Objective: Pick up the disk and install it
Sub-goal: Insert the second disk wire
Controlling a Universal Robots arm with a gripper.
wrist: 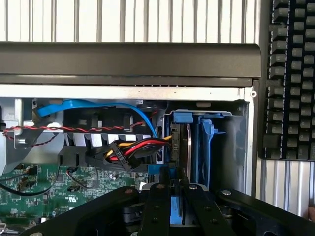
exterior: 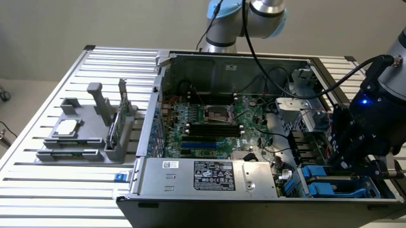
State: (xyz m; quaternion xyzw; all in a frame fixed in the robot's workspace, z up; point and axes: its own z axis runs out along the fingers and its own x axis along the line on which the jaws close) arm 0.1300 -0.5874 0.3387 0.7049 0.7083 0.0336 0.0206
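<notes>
Item: gripper [wrist: 171, 196], low in the PC case's [exterior: 209, 209] corner at the exterior view's right; fingers drawn narrow, pinching the blue edge of the disk [wrist: 173, 209], presumably so the drive hangs edge-on for the slot. Disk seen in wrist view between the fingers, in the blue-framed drive bay [wrist: 194, 142], w/ cable bundle [wrist: 130, 150] just beside. Motherboard [exterior: 216, 126] and parts stand [exterior: 89, 128] well apart, untouched.

open computer case [exterior: 254, 123], pincer [exterior: 355, 164] over blue drive bays [exterior: 323, 183]
</notes>
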